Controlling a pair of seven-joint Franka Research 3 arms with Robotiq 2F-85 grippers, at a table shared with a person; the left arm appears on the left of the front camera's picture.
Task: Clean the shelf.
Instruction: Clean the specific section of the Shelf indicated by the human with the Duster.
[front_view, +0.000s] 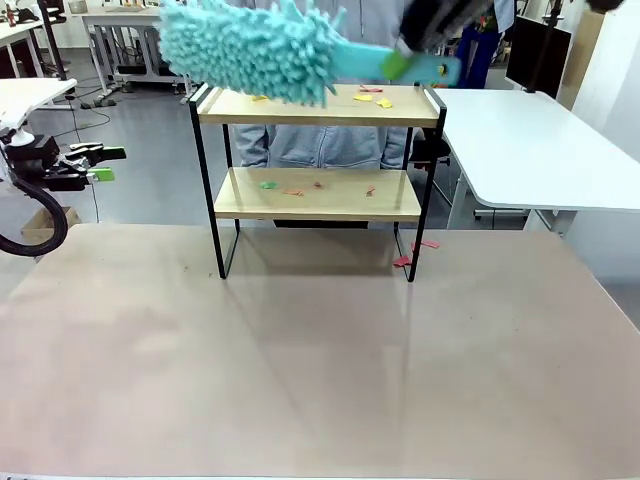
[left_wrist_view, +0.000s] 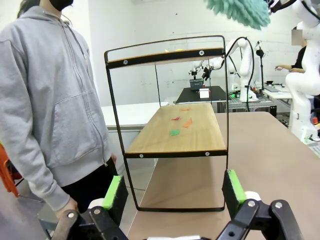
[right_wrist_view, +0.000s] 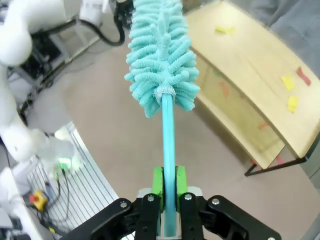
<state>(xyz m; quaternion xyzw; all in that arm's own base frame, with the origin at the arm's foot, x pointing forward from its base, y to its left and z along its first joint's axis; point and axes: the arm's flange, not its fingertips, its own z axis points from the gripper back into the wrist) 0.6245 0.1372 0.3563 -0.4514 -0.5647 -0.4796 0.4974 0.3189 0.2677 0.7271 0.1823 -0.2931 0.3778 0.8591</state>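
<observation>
While the right hand (right_wrist_view: 169, 182) is clamped on the turquoise handle of a fluffy duster (front_view: 250, 50), the left hand (left_wrist_view: 175, 192) stands wide open and empty, out past the left edge of the tabletop (front_view: 300, 380). The shelf (front_view: 300, 205) stands at the middle of the tabletop's far edge, with a person (left_wrist_view: 55, 100) close behind it. It looks light and stiff, two thin boards in a wire-thin frame, so a hard sweep would probably slide or tip it. The firm places to steady it are a corner upright or a raised end rail, not a board edge. The duster's head is soft and should give against the wood. From the front, the head overlaps the left end of the top board, but whether it touches cannot be told, and red scraps (front_view: 403, 261) lie on the tabletop by the right-hand foot. The right wrist view looks down on the top board, with yellow and red bits (right_wrist_view: 289, 82) scattered on it. The left wrist view takes the shelf end-on and shows the lower board's green and red bits (left_wrist_view: 175, 132).
</observation>
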